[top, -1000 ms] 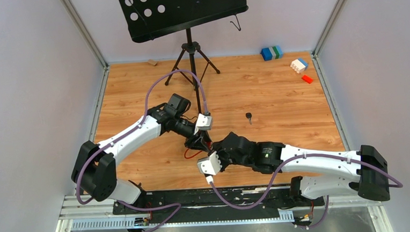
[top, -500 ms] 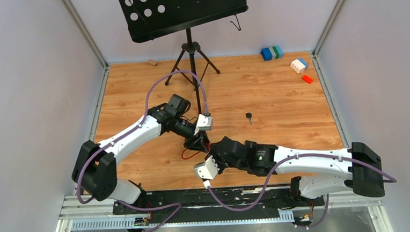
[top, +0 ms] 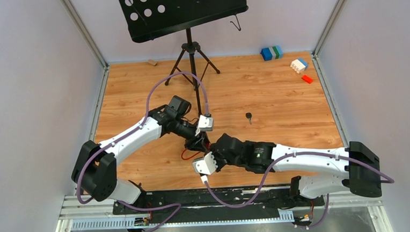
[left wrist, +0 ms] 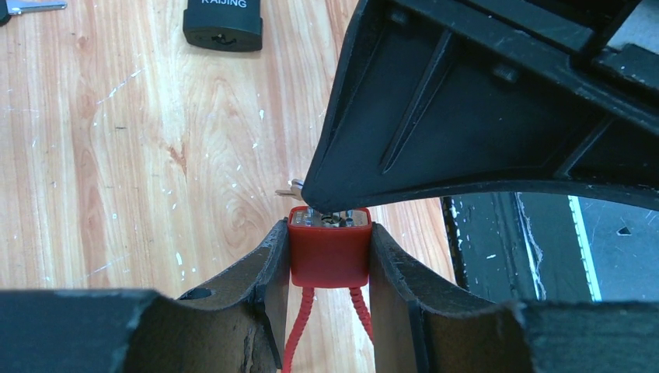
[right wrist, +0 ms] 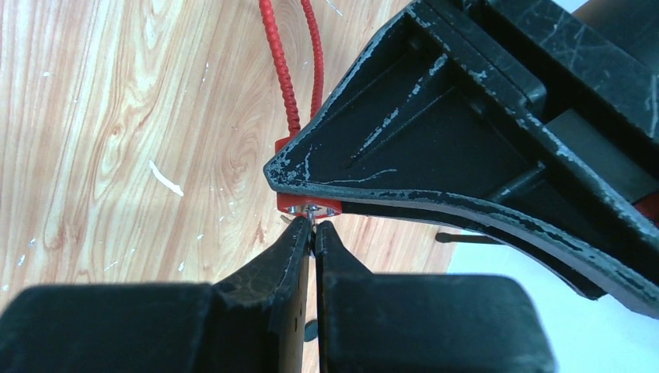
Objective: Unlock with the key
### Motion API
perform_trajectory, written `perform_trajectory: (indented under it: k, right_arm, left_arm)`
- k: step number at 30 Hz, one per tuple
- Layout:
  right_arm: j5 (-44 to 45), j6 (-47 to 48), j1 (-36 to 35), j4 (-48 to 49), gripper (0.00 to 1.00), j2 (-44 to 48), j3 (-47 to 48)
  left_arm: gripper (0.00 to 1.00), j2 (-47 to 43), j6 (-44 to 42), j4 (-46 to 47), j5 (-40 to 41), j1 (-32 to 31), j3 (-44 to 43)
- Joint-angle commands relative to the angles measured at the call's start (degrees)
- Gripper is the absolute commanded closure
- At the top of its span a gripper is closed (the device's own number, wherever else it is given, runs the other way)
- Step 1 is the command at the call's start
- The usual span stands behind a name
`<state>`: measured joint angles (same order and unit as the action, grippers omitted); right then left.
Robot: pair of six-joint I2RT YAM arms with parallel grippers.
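Left wrist view: left gripper (left wrist: 329,233) clamped on red lock (left wrist: 328,260), one finger each side, metal face pointing away. Right wrist view: right gripper (right wrist: 312,233) pinched almost together on key (right wrist: 312,210) (only a sliver shows), tip at lock's face; red cable (right wrist: 289,70) trails beyond. Top view: both grippers meet over table (top: 276,90), centre-front; second key (top: 249,116) lies well apart.

walls (top: 23,78): pale grey | table (top: 276,90): light wood grain | music stand (top: 180,12): black, far edge, on tripod
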<state>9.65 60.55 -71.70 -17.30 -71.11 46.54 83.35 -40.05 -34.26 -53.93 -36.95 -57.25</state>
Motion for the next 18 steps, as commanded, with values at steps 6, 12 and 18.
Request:
perform_trajectory:
  k: [6, 12, 18]
  right_arm:
    - [-11.37, -10.64, 3.64, -4.15, 1.00, -1.50, 6.49]
    - [-17.18, -17.78, 7.63, -9.02, 1.00, -3.59, 11.03]
    - [-22.00, -23.12, 11.04, -9.94, 1.00, -4.27, 12.24]
  left_arm:
    - [1.00, -5.26, 3.67, 11.20, 2.11, -1.01, 2.28]
    - [1.00, -8.10, 6.49, 17.93, 8.54, -1.02, 5.58]
    - [1.00, -10.42, 8.62, 24.41, 13.16, -1.03, 8.97]
